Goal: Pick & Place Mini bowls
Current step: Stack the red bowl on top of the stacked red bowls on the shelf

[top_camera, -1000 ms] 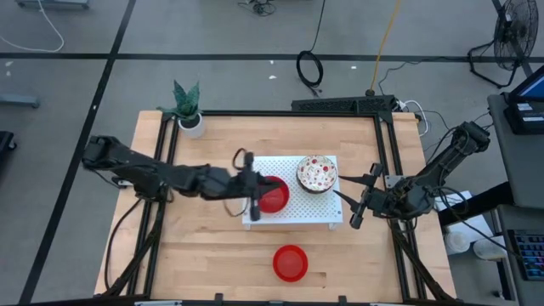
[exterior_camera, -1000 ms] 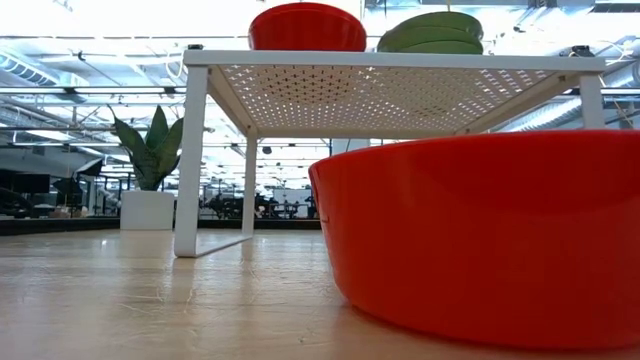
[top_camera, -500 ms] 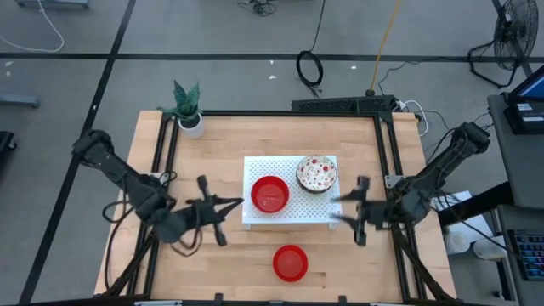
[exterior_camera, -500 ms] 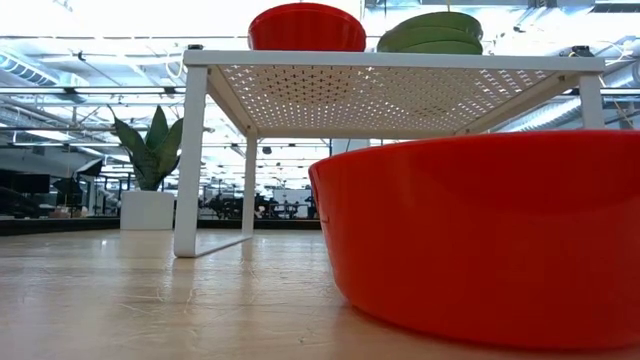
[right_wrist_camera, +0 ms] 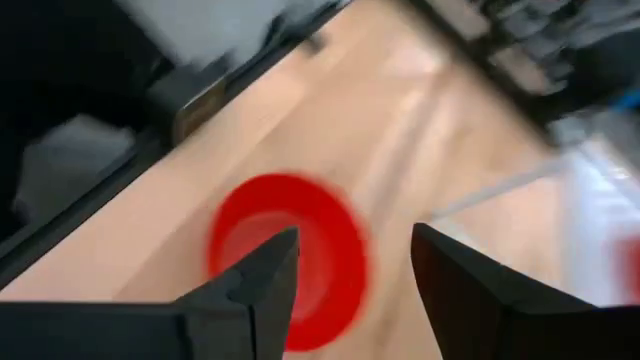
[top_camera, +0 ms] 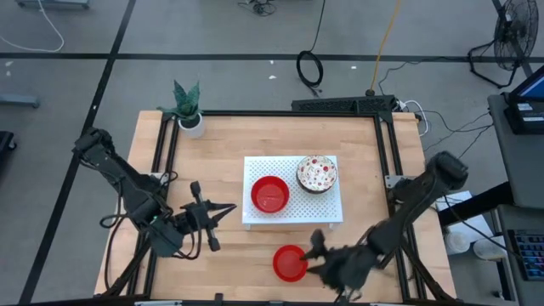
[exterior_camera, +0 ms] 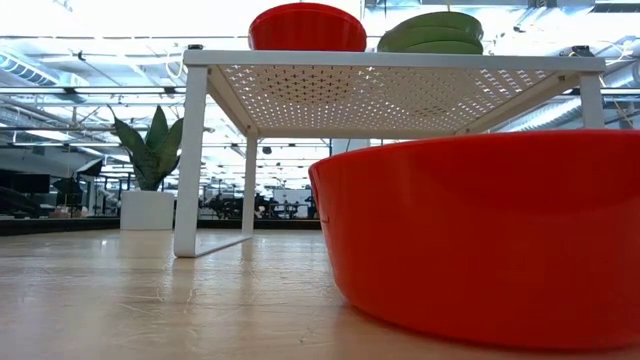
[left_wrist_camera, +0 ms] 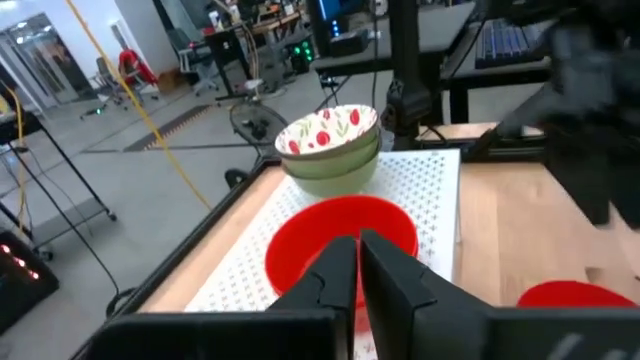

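Right gripper [top_camera: 316,255] beside loose red mini bowl [top_camera: 291,263] near front edge of table [top_camera: 212,136], fingers spread, nothing held

Left gripper [top_camera: 219,223] parked off left edge of white perforated board [top_camera: 333,208], fingers almost pressed together, empty

On board: second red mini bowl [top_camera: 269,195], speckled mini bowl stack [top_camera: 317,173] toward right edge

Judgement: loose bowl looks light, rigid, glossy, likely slippery; pinch rim, one finger inside wall, one outside
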Robot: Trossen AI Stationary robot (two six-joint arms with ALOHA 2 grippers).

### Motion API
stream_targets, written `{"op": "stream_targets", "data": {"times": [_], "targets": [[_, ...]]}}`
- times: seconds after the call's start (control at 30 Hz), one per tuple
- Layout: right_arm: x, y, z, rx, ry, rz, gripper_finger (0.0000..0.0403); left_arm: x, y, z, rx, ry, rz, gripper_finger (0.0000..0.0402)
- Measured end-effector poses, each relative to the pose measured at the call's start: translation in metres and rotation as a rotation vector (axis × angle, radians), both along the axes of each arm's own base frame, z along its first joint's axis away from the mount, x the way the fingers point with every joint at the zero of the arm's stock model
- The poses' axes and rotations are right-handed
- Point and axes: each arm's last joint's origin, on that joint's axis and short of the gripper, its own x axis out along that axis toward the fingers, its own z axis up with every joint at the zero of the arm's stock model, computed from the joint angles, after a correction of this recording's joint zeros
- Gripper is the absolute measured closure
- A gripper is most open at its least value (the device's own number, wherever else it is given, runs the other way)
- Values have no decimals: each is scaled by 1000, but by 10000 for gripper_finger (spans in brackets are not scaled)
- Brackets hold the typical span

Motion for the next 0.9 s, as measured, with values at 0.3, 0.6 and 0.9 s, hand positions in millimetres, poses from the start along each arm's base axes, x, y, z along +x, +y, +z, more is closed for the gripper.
{"op": "stream_targets", "data": {"times": [0.3, 0.6, 0.9], "targets": [[19, 20, -22, 248, 205, -241, 228, 5, 5, -3, -69, 37, -55, 391], [23, -5, -30, 523, 337, -705, 213, 15, 15, -4, -55, 79, -94, 372], [36, -8, -62, 672, 534, -867, 198, 24, 29, -4, -49, 84, -38, 340]]}}
